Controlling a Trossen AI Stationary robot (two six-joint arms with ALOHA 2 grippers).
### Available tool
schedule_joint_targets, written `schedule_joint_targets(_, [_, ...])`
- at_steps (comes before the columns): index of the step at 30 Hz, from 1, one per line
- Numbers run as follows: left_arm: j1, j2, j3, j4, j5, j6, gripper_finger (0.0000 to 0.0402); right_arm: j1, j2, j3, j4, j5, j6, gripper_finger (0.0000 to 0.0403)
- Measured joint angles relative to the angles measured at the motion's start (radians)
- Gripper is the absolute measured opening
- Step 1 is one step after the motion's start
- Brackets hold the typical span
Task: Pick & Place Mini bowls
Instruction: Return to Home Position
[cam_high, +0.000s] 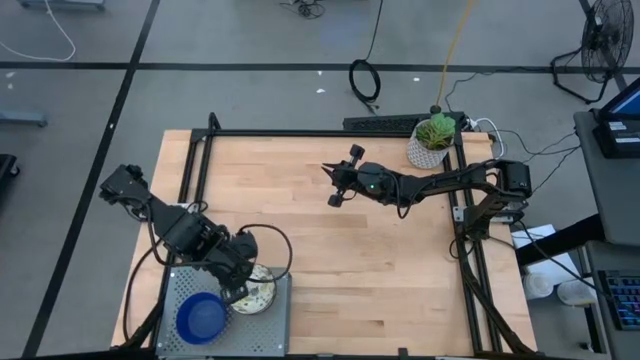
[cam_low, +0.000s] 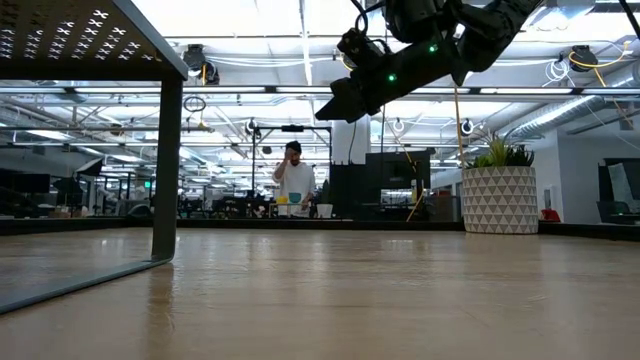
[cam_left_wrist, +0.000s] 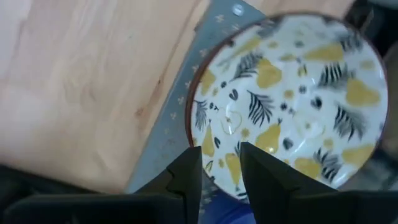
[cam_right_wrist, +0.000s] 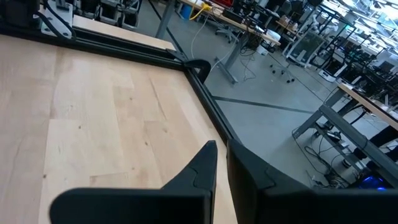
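Patterned bowl (cam_high: 258, 292) and blue bowl (cam_high: 202, 316) are set side by side on grey shelf (cam_high: 178, 283). Left gripper (cam_left_wrist: 221, 155) is held above, jaws slightly parted, empty; right gripper (cam_right_wrist: 222, 148) closed, mid-table. Bowls judged rigid, slick, chippable: rim to be pinched

Shelf (cam_high: 180, 290) is sitting at the near-left corner of the table (cam_high: 330, 260) w/ two mini bowls on it: one bowl (cam_high: 202, 317) on the left, other bowl (cam_high: 258, 293) just to its right. Left hand (cam_high: 238, 290) is hanging over the other bowl. Right hand (cam_high: 335, 180) is hovering over the far-middle, plant pot (cam_high: 432, 140) standing far-right.
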Motion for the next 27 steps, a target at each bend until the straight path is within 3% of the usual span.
schedule_joint_targets(5, [0.010, 0.000, 0.000, 0.021, -0.012, 0.162, 0.0112, 0.000, 0.000, 0.000, 0.000, 0.000, 0.001, 0.0024])
schedule_joint_targets(10, [0.063, 0.000, 0.000, 0.069, -0.192, 0.330, 0.0113, 0.000, 0.000, 0.000, 0.000, 0.000, 0.003, 0.0023])
schedule_joint_targets(16, [0.162, -0.001, 0.039, 0.084, -0.266, 0.561, 0.0113, 0.000, 0.000, 0.000, 0.001, 0.000, 0.003, 0.0024])
schedule_joint_targets(27, [0.317, -0.001, 0.208, 0.141, -0.277, 0.990, 0.0113, 0.000, 0.000, 0.000, 0.001, 0.000, 0.003, 0.0024])
